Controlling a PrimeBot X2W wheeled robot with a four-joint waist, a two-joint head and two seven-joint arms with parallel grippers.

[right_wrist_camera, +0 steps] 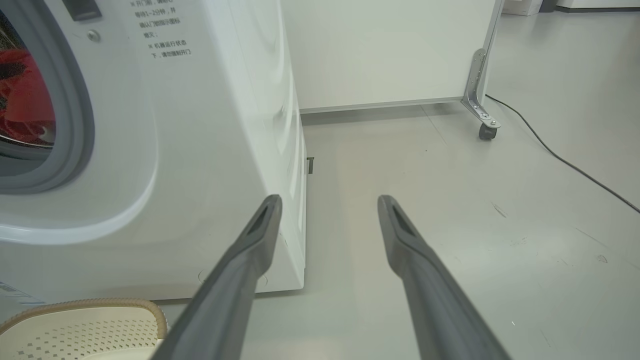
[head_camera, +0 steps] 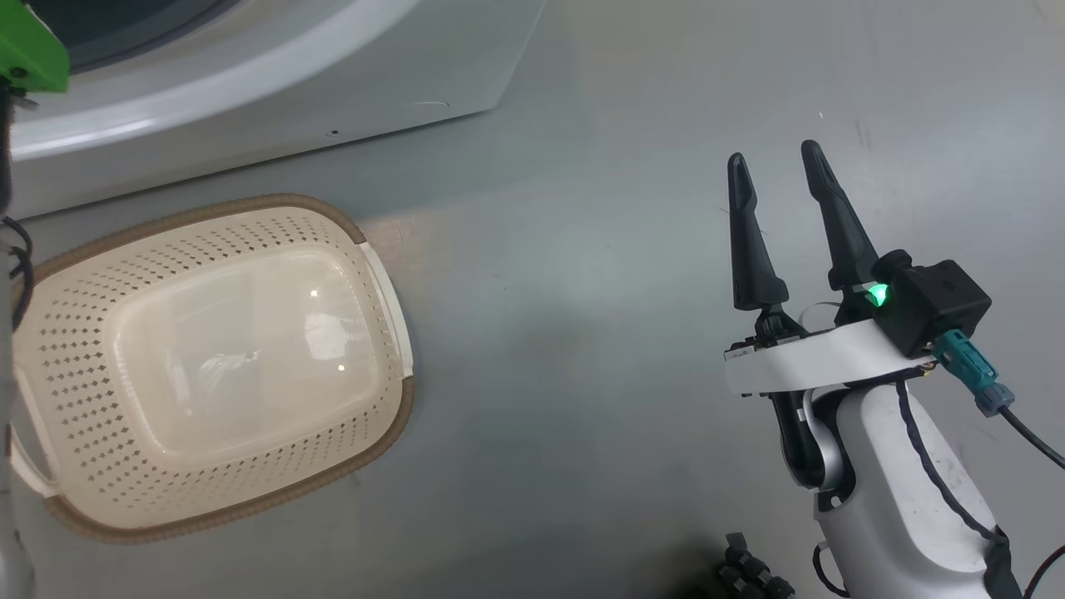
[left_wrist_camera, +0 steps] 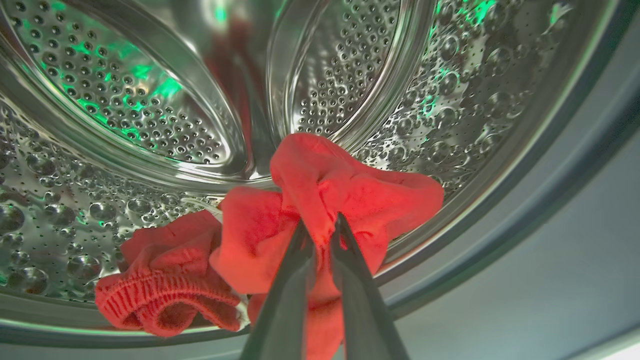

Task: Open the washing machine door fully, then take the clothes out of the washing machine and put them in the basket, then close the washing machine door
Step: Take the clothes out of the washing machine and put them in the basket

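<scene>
A pale grey floor (head_camera: 582,333) spreads under everything, and on it stands the white washing machine (right_wrist_camera: 200,150), whose front corner sits just left of the centre of the right hand's view. Its round opening is edged by a grey rubber ring (right_wrist_camera: 75,115). Inside, the perforated steel drum (left_wrist_camera: 125,100) curves around the left wrist view and picks up green glints. Behind the machine a white panel (right_wrist_camera: 380,50) stands on a metal leg with 1 caster (right_wrist_camera: 486,131), and a thin dark cable (right_wrist_camera: 565,162) trails across the floor to its right. The cream basket (head_camera: 75,349), with perforated walls and a brown woven-look rim, sits on the floor just in front of the machine's base, its glossy bottom catching the ceiling lights. The right hand (head_camera: 774,154) hovers above bare floor, well apart from the basket. Its 2 dark fingers stand wide apart with nothing between them, and a green lamp glows on its wrist block. The clothes (left_wrist_camera: 325,190), bright red and bunched, lie in the lower part of the drum near the opening, with a ribbed cuff drooping toward the rubber ring. They also show as a red patch through the opening in the right wrist view. The left hand (left_wrist_camera: 321,222) reaches into the drum with its 2 fingers pressed together on a raised fold of the red fabric.
</scene>
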